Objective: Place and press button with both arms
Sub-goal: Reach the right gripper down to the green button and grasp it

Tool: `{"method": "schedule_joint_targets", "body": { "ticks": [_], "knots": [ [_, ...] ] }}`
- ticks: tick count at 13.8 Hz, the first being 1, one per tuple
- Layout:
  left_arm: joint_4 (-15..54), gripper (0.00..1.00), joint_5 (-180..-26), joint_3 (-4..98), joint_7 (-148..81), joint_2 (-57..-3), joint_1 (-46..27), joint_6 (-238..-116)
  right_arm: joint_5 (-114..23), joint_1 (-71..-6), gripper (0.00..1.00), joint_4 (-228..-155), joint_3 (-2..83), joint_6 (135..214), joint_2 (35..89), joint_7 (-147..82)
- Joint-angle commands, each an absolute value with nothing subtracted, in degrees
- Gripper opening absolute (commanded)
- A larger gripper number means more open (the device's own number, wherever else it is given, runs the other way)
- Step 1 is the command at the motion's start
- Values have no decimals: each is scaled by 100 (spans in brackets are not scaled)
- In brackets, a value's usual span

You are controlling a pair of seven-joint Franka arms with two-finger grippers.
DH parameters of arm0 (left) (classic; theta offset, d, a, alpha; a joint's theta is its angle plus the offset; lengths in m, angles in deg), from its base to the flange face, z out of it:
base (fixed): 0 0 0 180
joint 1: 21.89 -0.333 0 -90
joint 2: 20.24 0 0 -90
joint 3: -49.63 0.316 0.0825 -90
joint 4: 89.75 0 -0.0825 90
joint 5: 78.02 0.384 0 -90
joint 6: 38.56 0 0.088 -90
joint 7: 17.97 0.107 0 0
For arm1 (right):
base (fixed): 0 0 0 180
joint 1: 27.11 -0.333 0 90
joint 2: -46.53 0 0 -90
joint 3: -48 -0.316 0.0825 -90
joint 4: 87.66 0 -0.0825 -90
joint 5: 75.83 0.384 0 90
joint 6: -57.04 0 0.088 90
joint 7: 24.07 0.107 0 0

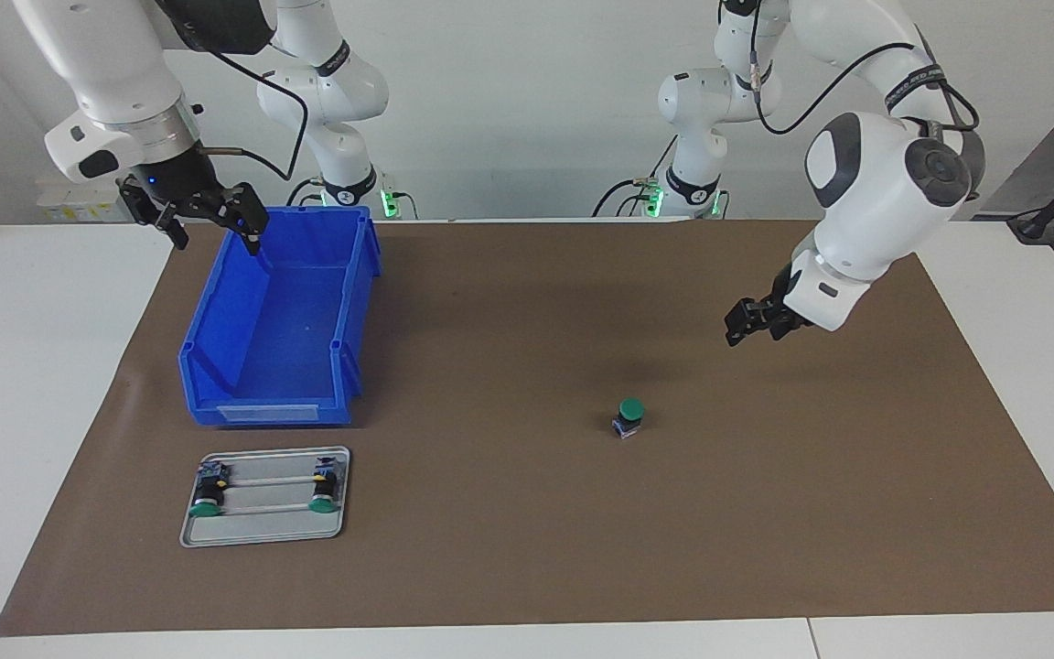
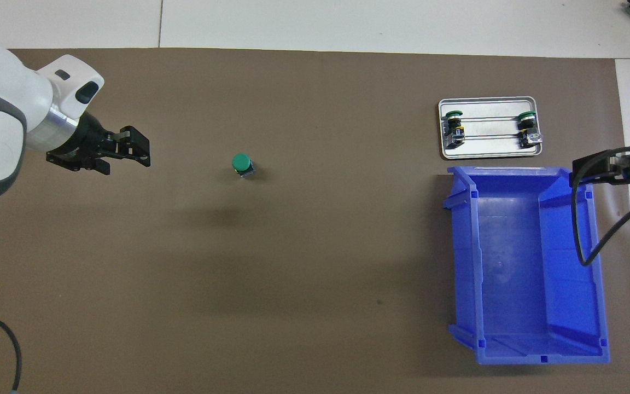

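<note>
The button (image 1: pixel 629 417) (image 2: pixel 243 164) stands upright on the brown mat, green cap up, with nothing touching it. My left gripper (image 1: pixel 752 328) (image 2: pixel 139 151) hangs over the bare mat toward the left arm's end of the table, clear of the button. It is open and holds nothing. My right gripper (image 1: pixel 214 233) hovers open and empty over the rim of the blue bin (image 1: pixel 344 275) at the end farthest from the robots.
The blue bin (image 2: pixel 594 262) looks empty. A small metal tray (image 1: pixel 263 534) (image 2: pixel 487 154) lies just past it, farther from the robots, and carries two more green-capped buttons lying on their sides. White table edges frame the brown mat (image 1: pixel 509 348).
</note>
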State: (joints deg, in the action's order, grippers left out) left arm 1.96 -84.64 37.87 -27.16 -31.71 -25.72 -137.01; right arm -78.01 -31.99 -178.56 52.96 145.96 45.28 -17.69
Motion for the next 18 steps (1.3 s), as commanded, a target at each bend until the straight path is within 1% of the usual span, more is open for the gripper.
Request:
{"method": "schedule_joint_targets", "body": {
  "ticks": [1,3,5,7,9,11,12,13,16,18],
  "knots": [
    [307,82,-8252,3768,-1947,-2720,-2839,-13463,-7776,-3177,100,-17853,5265,14686,4521,-1888],
    [306,82,-7970,3803,-1946,-2369,-2875,-13008,-7741,-3273,100,-17950,5248,15255,4521,-1836],
    [307,82,-7820,3812,-1946,-2096,-2945,-12664,-7566,-3475,100,-17933,5239,15346,4678,-1757],
    [376,82,-7811,3803,-1964,-1946,-2980,-12671,-7504,-3993,100,-17846,5213,15372,4836,-997],
    [805,81,-7811,3785,-2252,-1701,-2893,-12759,-7495,-4493,100,-17556,5213,15494,5292,-283],
    [913,83,-7811,3750,-2474,-1647,-2884,-12707,-7521,-5204,100,-17371,5213,16107,5906,900],
    [939,93,-7811,3750,-2456,-1638,-2892,-12733,-7539,-5599,100,-17214,5213,16450,6266,1437],
    [939,99,-7811,3750,-2421,-1638,-2901,-12742,-7539,-5925,100,-17038,5213,16810,6574,1886],
    [913,99,-7811,3750,-2456,-1646,-2919,-12759,-7530,-6507,100,-16975,5204,17883,7173,2488],
    [904,99,-7819,3750,-2456,-1646,-2972,-12742,-7294,-6596,100,-16975,5125,19031,7568,2471]
  ]
}}
